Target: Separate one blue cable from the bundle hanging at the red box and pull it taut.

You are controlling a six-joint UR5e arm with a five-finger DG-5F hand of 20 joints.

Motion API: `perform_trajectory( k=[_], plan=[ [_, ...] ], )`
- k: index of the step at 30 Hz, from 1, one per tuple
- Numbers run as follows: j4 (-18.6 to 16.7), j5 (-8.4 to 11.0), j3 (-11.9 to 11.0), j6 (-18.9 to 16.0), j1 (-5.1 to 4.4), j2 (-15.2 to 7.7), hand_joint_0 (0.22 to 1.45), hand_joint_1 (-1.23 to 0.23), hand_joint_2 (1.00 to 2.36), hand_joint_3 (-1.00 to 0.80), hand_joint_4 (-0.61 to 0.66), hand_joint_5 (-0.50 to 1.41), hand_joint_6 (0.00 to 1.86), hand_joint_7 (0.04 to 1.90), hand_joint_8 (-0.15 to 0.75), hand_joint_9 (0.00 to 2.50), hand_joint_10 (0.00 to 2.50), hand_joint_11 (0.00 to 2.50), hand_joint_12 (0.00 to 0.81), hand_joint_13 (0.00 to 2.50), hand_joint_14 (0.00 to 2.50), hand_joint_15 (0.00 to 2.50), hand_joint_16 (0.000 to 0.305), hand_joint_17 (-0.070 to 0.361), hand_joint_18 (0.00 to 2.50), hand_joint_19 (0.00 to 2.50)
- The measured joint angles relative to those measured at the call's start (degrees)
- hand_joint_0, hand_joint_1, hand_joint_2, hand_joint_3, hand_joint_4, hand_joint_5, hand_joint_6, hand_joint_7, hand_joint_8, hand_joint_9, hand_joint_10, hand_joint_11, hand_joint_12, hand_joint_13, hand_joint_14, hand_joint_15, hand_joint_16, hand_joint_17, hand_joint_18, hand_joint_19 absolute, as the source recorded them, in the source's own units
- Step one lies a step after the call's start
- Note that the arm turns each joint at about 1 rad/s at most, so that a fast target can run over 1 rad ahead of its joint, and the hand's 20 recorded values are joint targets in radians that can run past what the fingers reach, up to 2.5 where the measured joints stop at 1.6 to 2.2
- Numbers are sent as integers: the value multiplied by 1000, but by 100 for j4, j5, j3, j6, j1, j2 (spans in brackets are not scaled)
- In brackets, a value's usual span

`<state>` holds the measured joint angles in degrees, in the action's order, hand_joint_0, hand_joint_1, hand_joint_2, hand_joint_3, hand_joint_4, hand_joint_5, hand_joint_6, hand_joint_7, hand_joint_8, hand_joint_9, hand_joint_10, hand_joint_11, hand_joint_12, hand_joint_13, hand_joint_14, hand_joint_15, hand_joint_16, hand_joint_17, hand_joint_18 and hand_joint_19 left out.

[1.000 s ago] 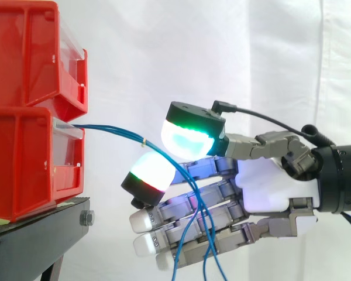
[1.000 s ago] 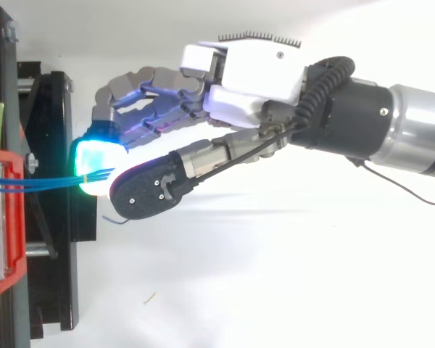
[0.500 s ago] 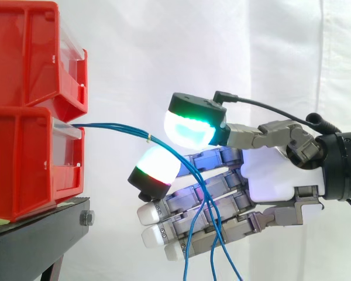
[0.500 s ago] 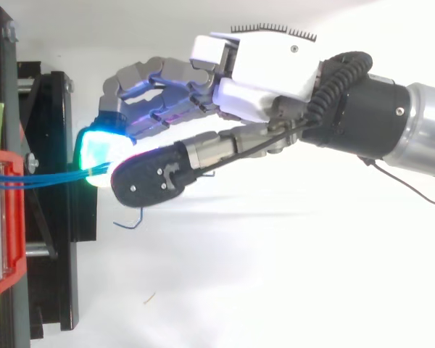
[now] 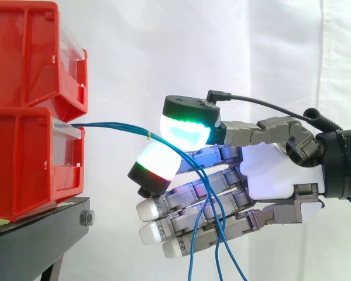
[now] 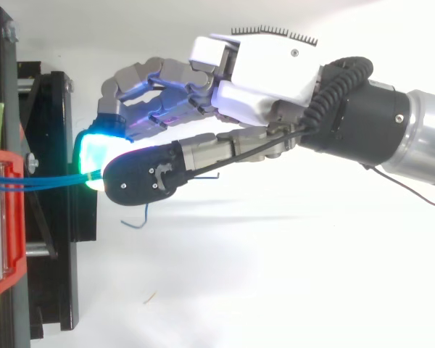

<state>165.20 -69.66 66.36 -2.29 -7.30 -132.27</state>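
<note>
Since the blue cables (image 5: 114,127) look light, limp and slippery, the hand (image 5: 269,181), pinching them between its pads (image 5: 186,130), should take one where they fan below its thumb.

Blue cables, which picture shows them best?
The side view: the blue cables leave the lower red box, bunched by a tie, and droop past the hand. The top view shows a short stretch from box to hand and two loose ends.

Stacked bins (image 5: 29,146) on stand (image 5: 41,237) at left, cables (image 5: 114,126) leading right into hand (image 5: 275,181)
</note>
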Motion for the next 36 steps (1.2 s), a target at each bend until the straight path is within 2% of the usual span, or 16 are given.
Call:
perform_trajectory(
  k=[4, 7, 13, 17, 21, 25, 29, 31, 36],
  plan=[
    [11, 5, 0, 0, -15, -1, 619, -763, 1007, -404, 149, -213, 860, 982, 244, 604, 17, 538, 308, 613, 10, 260, 31, 71, 437, 178],
    [18, 13, 0, -3, -27, -1, 576, -692, 1000, -495, 159, -211, 852, 976, 248, 608, 15, 533, 311, 615, 12, 265, 32, 72, 442, 179],
    [21, 43, 1, -3, -53, -1, 552, -619, 1000, -500, 166, -209, 826, 975, 252, 614, 15, 531, 318, 620, 12, 267, 33, 75, 447, 189],
    [21, 69, 0, -7, -66, -1, 597, -723, 1000, -489, 159, -206, 827, 989, 247, 616, 16, 538, 312, 617, 11, 270, 32, 73, 447, 184],
    [21, 81, 2, -9, -73, -1, 637, -794, 1014, -290, 120, -208, 845, 1025, 246, 616, 15, 535, 312, 618, 10, 264, 32, 73, 458, 184],
    [21, 83, 6, -15, -77, -4, 659, -829, 1018, -218, 117, -214, 862, 1019, 242, 610, 16, 537, 310, 617, 12, 266, 33, 74, 473, 182],
    [22, 84, 7, -17, -78, -3, 695, -871, 1018, -242, 120, -215, 874, 971, 245, 606, 15, 532, 314, 629, 10, 261, 33, 74, 508, 164],
    [22, 84, 7, -17, -79, -3, 746, -917, 1012, -348, 131, -214, 879, 960, 241, 609, 17, 541, 312, 642, 10, 256, 33, 73, 534, 166],
    [21, 84, 7, -18, -79, -6, 795, -919, 1000, -500, 133, -200, 892, 980, 242, 632, 15, 536, 310, 666, 12, 265, 33, 73, 575, 163]
  ],
)
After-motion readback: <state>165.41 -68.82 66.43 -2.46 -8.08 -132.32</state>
